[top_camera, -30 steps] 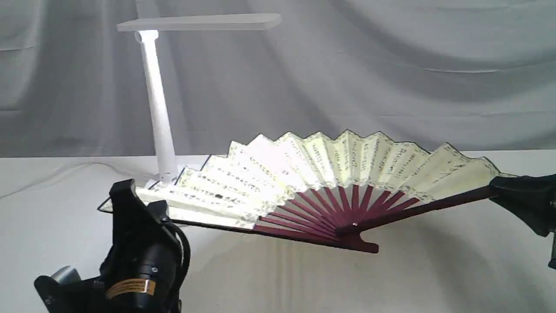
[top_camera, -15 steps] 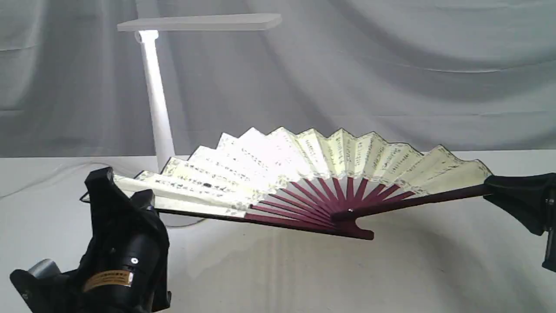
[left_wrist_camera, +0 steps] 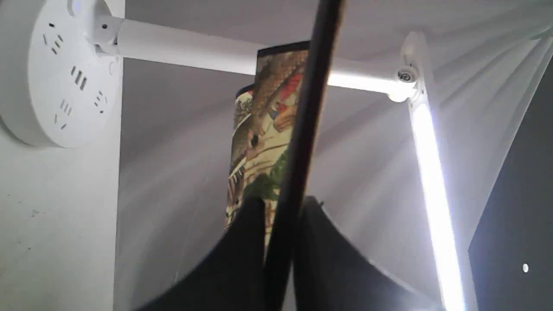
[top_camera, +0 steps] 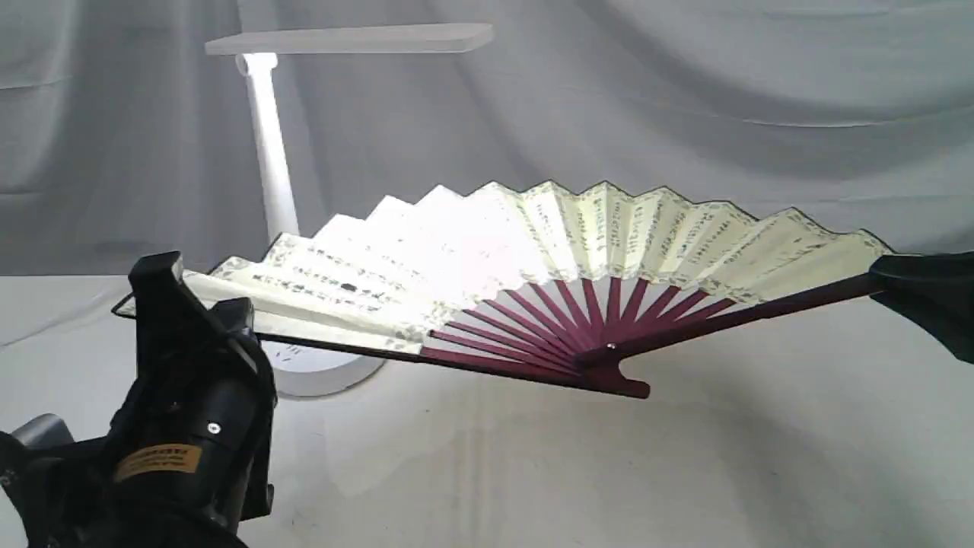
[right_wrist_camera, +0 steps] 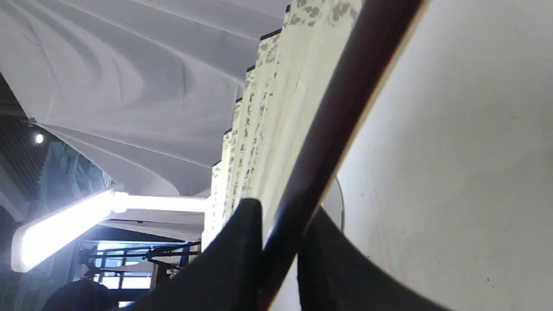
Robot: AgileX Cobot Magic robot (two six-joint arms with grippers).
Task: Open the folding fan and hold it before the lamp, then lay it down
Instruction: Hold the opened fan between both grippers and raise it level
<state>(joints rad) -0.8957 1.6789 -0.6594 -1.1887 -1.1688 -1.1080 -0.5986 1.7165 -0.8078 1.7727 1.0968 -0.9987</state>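
1 fan [top_camera: 609,224] is hanging spread before 1 lamp [top_camera: 268,144]; 2 grippers, the left gripper [left_wrist_camera: 283,207] and right gripper [right_wrist_camera: 281,214], are clamping their jaws on its opposite ends.

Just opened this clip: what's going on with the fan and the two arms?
Both arms are holding the folding fan spread wide open above the white table. The left gripper has its jaws shut on one dark end guard, and the right gripper has its jaws shut on the other. The fan is in front of the lit white lamp, hiding its lower stem and part of its base in the exterior view. It has not been laid down yet.
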